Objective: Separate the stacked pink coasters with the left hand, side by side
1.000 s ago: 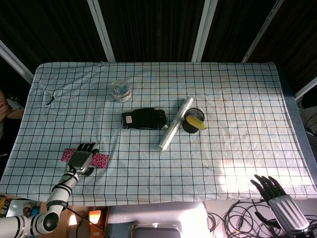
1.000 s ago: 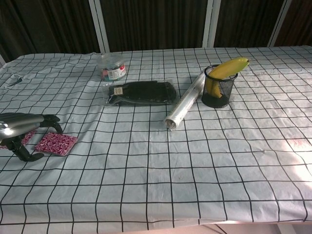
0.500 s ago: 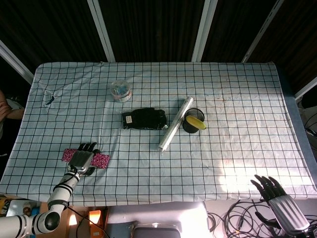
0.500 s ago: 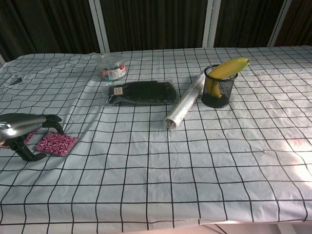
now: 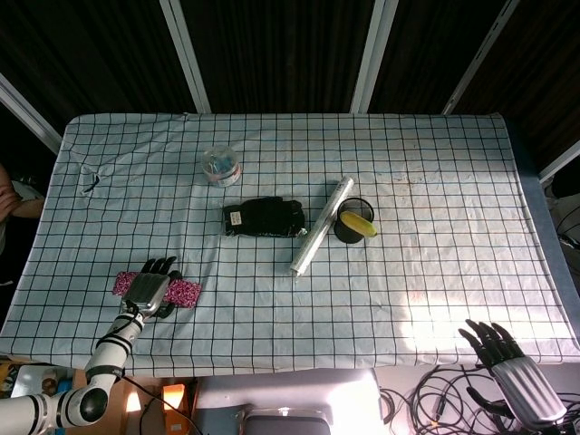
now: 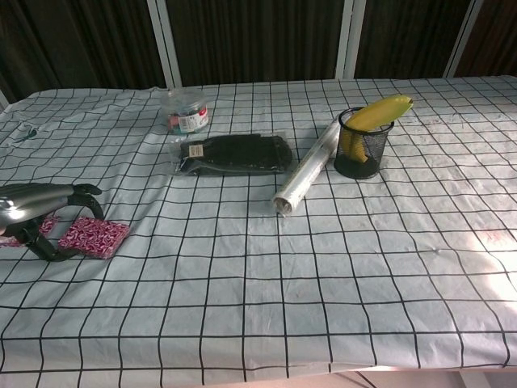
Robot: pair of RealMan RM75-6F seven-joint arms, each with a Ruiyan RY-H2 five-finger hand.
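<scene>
Two pink patterned coasters lie flat side by side near the table's front left corner. One coaster [image 5: 186, 293] [image 6: 93, 237] lies in full sight to the right of my left hand. The other coaster [image 5: 120, 284] [image 6: 34, 229] shows only in part beside and under the hand. My left hand [image 5: 149, 288] [image 6: 36, 212] hovers low over the gap between them with its fingers spread, its thumb reaching down to the cloth, and holds nothing. My right hand [image 5: 507, 358] hangs off the table's front right edge, fingers spread and empty.
On the checked tablecloth [image 5: 426, 272] stand a clear lidded tub [image 5: 221, 168] [image 6: 187, 111], a black packaged item [image 5: 263, 217] [image 6: 234, 153], a clear film roll [image 5: 322, 227] [image 6: 311, 170] and a black mesh cup with a banana [image 5: 353, 225] [image 6: 359, 145].
My left hand has shifted slightly over the coasters. Both coasters and the right hand stay where they were.
</scene>
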